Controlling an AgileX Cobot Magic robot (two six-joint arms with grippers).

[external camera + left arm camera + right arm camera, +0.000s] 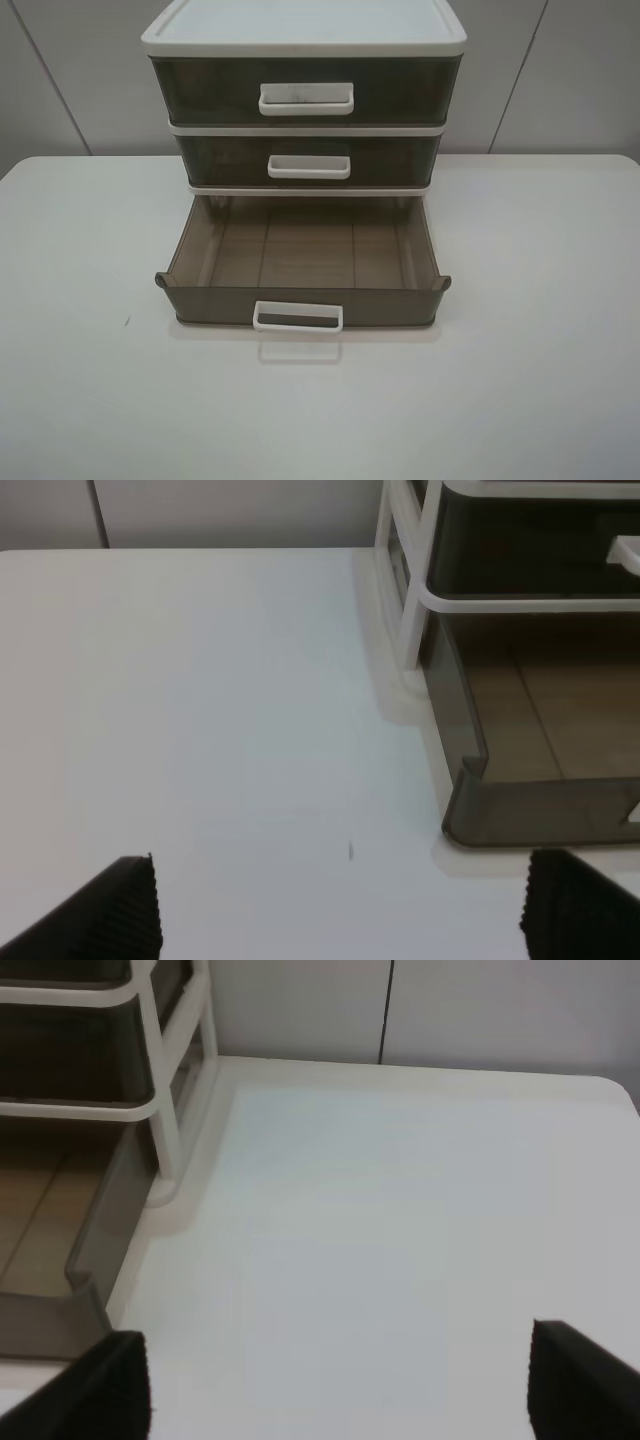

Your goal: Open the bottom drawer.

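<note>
While both arms hang back over the bare desk (pixel 80 300), my left gripper (pixel 340 905) has its fingers wide apart w/ nothing between them, and my right gripper (pixel 335 1380) is spread the same way, also empty. Neither touches the cabinet (pixel 305 30); neither shows in the high view.

Left gripper hangs well back from and above the bottom drawer's (pixel 305 300) left front corner. Right gripper hangs well back from and above its right front corner.

Bottom drawer: pulled well out of the white frame, front wall far fwd of the middle drawer (pixel 308 160) and top drawer (pixel 305 92), both flush and closed. Task judged essentially complete.

Handling, as judgement: thin translucent plastic, light, stiff but likely to flex or rack if pulled off-centre; smooth walls look slippery. Proper hold point is the white loop handle (pixel 298 317) at centre front, hooked or pinched across its bar.

Contents: bottom drawer interior visible, floor bare, nothing inside. Middle and top drawers: smoky fronts too dark, contents cannot be told.
</note>
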